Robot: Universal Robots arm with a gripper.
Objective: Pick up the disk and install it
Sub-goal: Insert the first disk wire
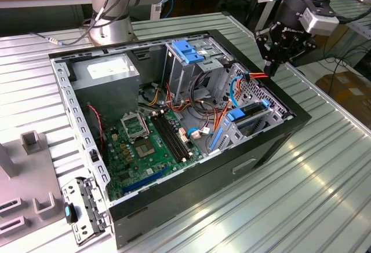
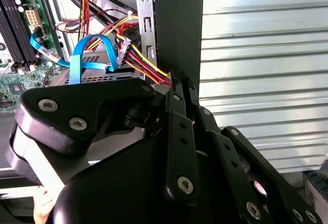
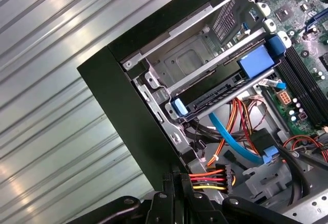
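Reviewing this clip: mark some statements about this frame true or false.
1. The gripper holds the disk. False: it is shut on a power connector; the disk sits in its bay.
2. The computer case lies open on a ribbed metal table. True.
3. The disk carries blue rails. True.
4. The connector's wires are all blue. False: they are red, orange, yellow and black.
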